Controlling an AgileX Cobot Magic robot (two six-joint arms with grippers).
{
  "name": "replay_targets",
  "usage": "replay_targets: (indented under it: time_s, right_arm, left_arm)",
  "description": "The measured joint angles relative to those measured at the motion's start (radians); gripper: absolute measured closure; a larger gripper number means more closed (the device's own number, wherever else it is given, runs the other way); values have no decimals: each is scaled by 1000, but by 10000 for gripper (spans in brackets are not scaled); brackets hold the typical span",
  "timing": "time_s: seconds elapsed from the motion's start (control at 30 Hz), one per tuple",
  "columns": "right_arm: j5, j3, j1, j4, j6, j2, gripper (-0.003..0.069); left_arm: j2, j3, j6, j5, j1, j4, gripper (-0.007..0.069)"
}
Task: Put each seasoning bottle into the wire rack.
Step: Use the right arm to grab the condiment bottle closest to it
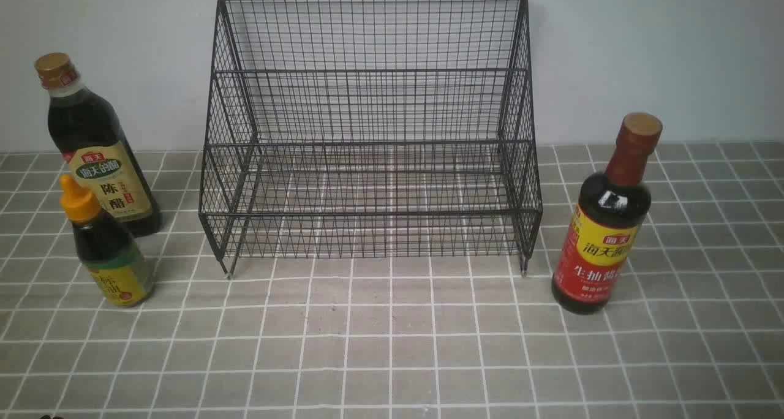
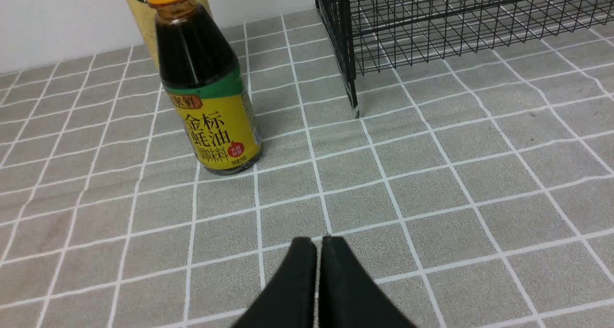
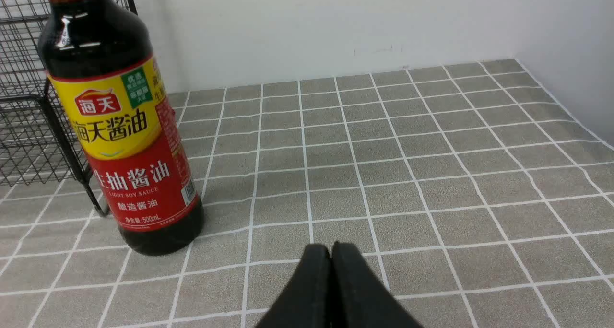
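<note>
Standing beside the rack [image 1: 367, 71] are the gold-cap bottle [image 1: 98, 162], orange-cap bottle [image 1: 113, 266] and red-neck bottle [image 1: 600, 247] (all on the table [image 1: 392, 345]). Left pincer [image 2: 319, 245] and right pincer [image 3: 331, 251] are pressed together; approached thus, a bottle could be toppled.

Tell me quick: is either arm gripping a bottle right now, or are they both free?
Left end effector: closed, holding nothing.
Right end effector: closed, holding nothing.

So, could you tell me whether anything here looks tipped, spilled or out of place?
Nothing stands out. All three bottles stand on their bases with caps on: the gold-capped bottle and the orange-capped bottle left of the wire rack, the red-necked bottle right of it. No spill shows.
</note>
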Motion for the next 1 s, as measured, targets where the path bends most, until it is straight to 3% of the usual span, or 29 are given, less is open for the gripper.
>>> replay_targets:
  time_s: [0.8, 1.0]
  right_arm:
    - [-12, 1, 0, 1, 0, 0, 673]
    - [-332, 12, 0, 153, 35, 0, 673]
  left_arm:
    - [0, 0, 0, 0, 0, 0, 631]
    - [0, 0, 0, 0, 1, 0, 631]
